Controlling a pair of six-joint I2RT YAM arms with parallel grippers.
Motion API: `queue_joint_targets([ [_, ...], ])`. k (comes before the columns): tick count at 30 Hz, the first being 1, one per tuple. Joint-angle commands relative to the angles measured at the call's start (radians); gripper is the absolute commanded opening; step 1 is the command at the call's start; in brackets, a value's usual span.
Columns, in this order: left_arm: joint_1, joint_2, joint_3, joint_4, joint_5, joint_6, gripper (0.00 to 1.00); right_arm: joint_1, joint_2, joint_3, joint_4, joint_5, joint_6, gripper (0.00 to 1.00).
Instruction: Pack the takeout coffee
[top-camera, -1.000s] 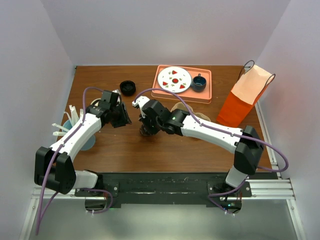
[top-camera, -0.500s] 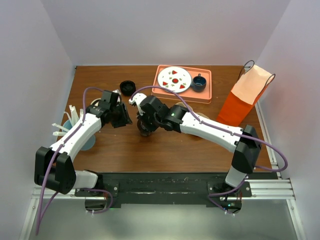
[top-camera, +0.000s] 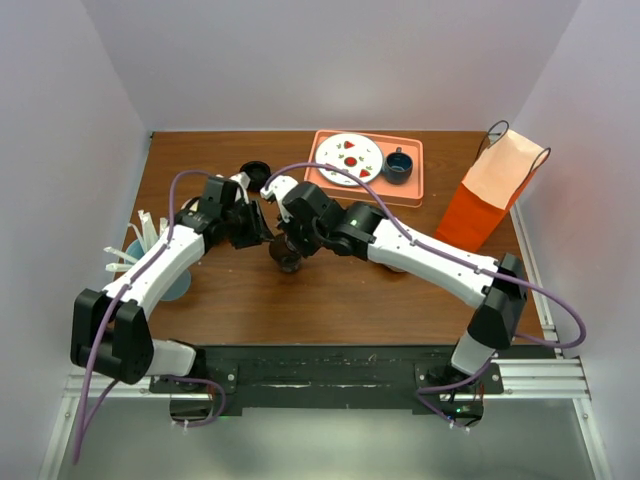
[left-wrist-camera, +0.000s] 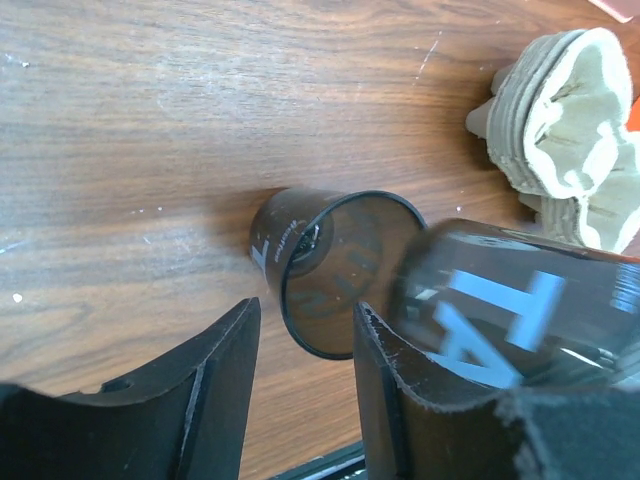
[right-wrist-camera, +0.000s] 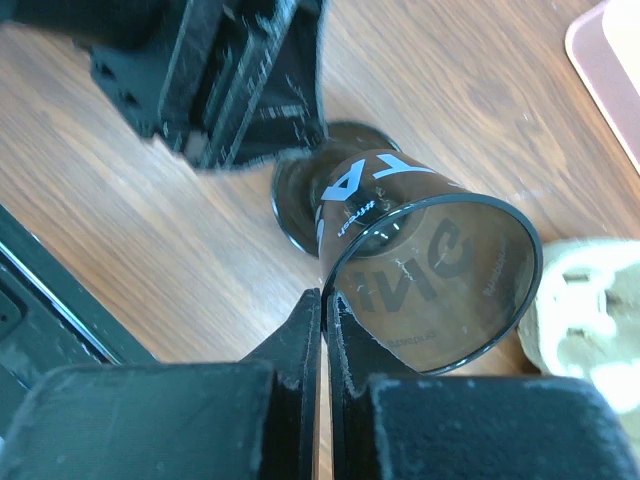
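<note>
Top view: right arm (top-camera: 420, 255) hiding most of the takeout coffee cup (right-wrist-camera: 430, 270), mid-counter (top-camera: 330, 300).
Right hand (right-wrist-camera: 322, 300): pinching its tilted rim.
Left hand (left-wrist-camera: 305, 315): fingers gaping apart.
Wrist views only: second dark cup (left-wrist-camera: 320, 260) standing at the held cup's 10 o'clock.

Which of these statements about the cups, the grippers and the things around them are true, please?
1. The right gripper pinches the rim of a tilted dark cup. True.
2. That cup wears a black lid. False: its mouth is open, with no lid on it.
3. The left gripper is clamped on the second dark cup. False: its fingers are spread apart, and that cup rests on the table.
4. The blue mug sits on the tray beside the plate. True.
5. The orange bag lies flat. False: it stands at the table's right edge, its top open.
</note>
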Motion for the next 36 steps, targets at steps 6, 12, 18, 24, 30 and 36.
queue_joint_targets([
  [6,0.005,0.082,0.023,0.038,0.012,0.071,0.38,-0.002,-0.210,-0.081,-0.142,0.068,0.058,0.00],
  [12,-0.023,0.139,0.064,0.063,0.025,0.083,0.20,-0.002,-0.287,-0.165,-0.156,0.069,0.093,0.00],
  [18,-0.055,0.239,0.212,0.083,0.000,0.062,0.00,-0.004,-0.313,-0.222,-0.164,0.058,0.113,0.00],
  [24,-0.057,0.455,0.482,0.040,-0.041,0.056,0.00,-0.002,-0.328,-0.254,-0.204,0.066,0.130,0.00],
  [30,-0.061,0.598,0.622,0.029,-0.044,0.053,0.00,-0.002,-0.388,-0.322,-0.202,0.075,0.162,0.00],
  [36,-0.080,0.652,0.662,0.024,-0.056,0.050,0.02,-0.002,-0.414,-0.359,-0.194,0.064,0.167,0.00],
])
